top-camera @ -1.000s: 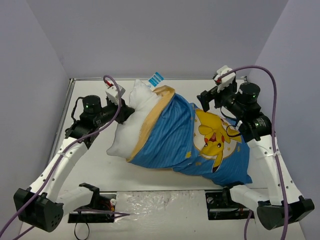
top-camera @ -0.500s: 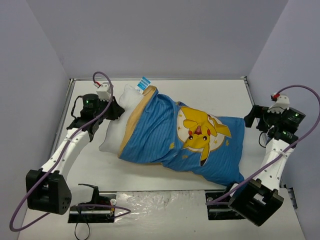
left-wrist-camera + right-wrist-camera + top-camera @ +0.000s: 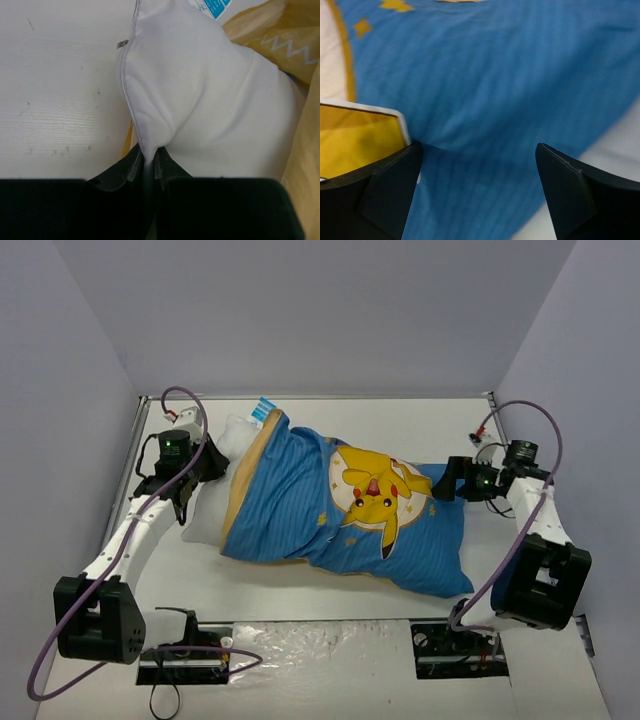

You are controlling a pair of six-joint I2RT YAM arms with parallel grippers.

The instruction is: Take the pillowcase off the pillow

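**A:** Entry one, movement?

**B:** The bundle has slid toward the left claw (image 3: 147, 160), which has drawn back. The right claw (image 3: 452, 480) has swung in from the table (image 3: 420, 425) edge to the closed end of the case (image 3: 340, 515).

**A:** Entry two, left claw?

**B:** Clenched on a pinch of the pillow (image 3: 200, 100) at its seam. The white bulk lies straight ahead of the fingertips, with a blue tag (image 3: 215, 7) beyond it at the far corner. Held so, I judge, to anchor the pillow while the cover is drawn on.

**A:** Entry three, right claw?

**B:** Released, jaws wide, with blue striped cloth between and just ahead of them (touching or not, I cannot tell). Placed there, likely, to seize the closed end.

**A:** Entry four, container and contents?

**B:** One case, its mouth turned back to show the yellow lining and facing the left claw. One pillow inside, mostly covered, with only the end nearest that claw bare.
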